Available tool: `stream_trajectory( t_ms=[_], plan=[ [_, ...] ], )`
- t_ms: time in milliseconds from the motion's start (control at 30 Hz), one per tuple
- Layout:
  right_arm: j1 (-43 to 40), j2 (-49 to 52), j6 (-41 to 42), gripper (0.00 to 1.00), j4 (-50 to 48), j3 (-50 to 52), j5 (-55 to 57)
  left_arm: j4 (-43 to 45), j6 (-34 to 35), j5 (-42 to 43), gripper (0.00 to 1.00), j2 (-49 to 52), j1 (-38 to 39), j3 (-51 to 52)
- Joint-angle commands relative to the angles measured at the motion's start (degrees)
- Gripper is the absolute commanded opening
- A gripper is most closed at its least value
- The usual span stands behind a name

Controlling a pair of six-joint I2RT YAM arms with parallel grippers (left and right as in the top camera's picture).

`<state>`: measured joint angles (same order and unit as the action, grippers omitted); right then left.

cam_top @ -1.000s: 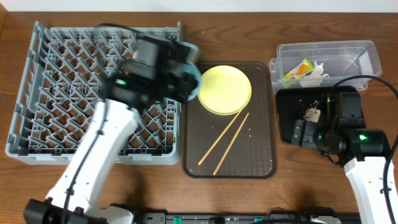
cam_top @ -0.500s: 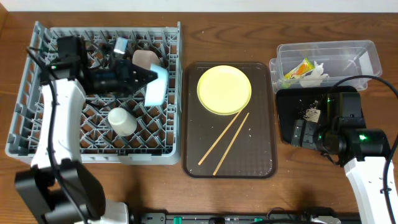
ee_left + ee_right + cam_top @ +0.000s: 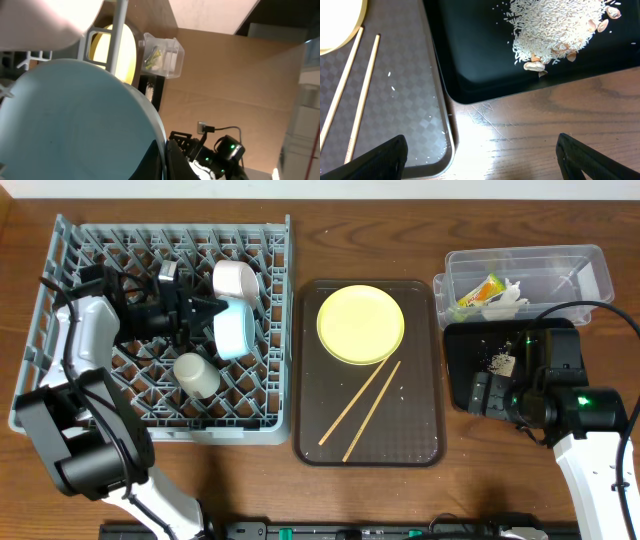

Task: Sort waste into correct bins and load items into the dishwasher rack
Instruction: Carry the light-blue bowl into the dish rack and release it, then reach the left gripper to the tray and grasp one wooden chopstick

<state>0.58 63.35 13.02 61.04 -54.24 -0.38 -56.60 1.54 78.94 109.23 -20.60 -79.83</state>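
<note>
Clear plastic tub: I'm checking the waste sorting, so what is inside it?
Inside the clear plastic tub lie a yellow-green and orange snack wrapper and crumpled white tissue, both toward its left end. Anything beneath those two is covered.

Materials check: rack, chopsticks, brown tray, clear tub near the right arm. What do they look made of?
Rack: grey moulded plastic, matte, with a lattice of upright pegs.
Chopsticks: pale wood or bamboo, thin, no gloss.
Brown tray: probably plastic, with a fine checkered texture and a soft sheen.
Tub: clear plastic, contents visible through the walls.
</note>
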Motion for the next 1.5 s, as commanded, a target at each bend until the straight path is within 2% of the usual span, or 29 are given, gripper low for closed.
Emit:
stream_trajectory(
  t_ms=[0,100,200,233,267,333,367,400,500,833,1000,1200,1467],
  plan=[
    [-0.5,-0.1,0.6,0.93,0.0,-0.2,0.6,-0.1,-0.2,-0.1,0.06,2.4,-0.6,-0.2],
    [-0.5,-0.1,0.6,0.93,0.0,-0.2,0.6,-0.1,-0.2,-0.6,0.06,3.4,-0.6,-0.2],
    [-0.5,-0.1,0.6,0.93,0.0,-0.2,0.6,-0.1,-0.2,-6.3,0.07,3.6,-0.9,-0.2],
    [-0.5,-0.1,0.6,0.93,0.0,-0.2,0.6,-0.1,-0.2,-9.1,0.11,3.6,-1.0,-0.2],
    [-0.5,-0.1,0.6,0.93,0.1,-0.2,0.6,-0.1,-0.2,-11.8,0.17,3.6,-1.2,-0.2],
    [-0.5,-0.1,0.6,0.93,0.1,-0.2,0.6,-0.1,-0.2,-15.8,0.49,3.6,-1.7,-0.2],
    [-0.5,-0.1,0.6,0.93,0.0,-0.2,0.6,-0.1,-0.2,-16.7,0.58,3.6,-2.0,-0.2],
    [-0.5,-0.1,0.6,0.93,0.0,-0.2,0.6,-0.1,-0.2,-16.9,0.63,3.6,-2.4,-0.2],
    [-0.5,-0.1,0.6,0.93,0.0,-0.2,0.5,0.0,-0.2,-16.9,0.70,3.3,-3.7,-0.3],
    [-0.5,-0.1,0.6,0.94,0.0,-0.2,0.5,4.6,-0.4,-17.1,0.82,-5.9,-4.3,-0.5],
    [-0.5,-0.1,0.6,0.95,0.0,-0.2,0.5,6.5,-0.4,-26.5,0.86,-15.3,-1.6,-0.5],
    [-0.5,-0.1,0.7,0.95,-0.1,-0.2,0.5,6.8,-0.4,-41.3,0.91,-24.2,8.5,-0.4],
    [-0.5,-0.1,0.7,0.95,-0.1,-0.2,0.6,5.9,-0.3,-58.1,0.92,-24.6,29.2,-0.2]
  ],
)
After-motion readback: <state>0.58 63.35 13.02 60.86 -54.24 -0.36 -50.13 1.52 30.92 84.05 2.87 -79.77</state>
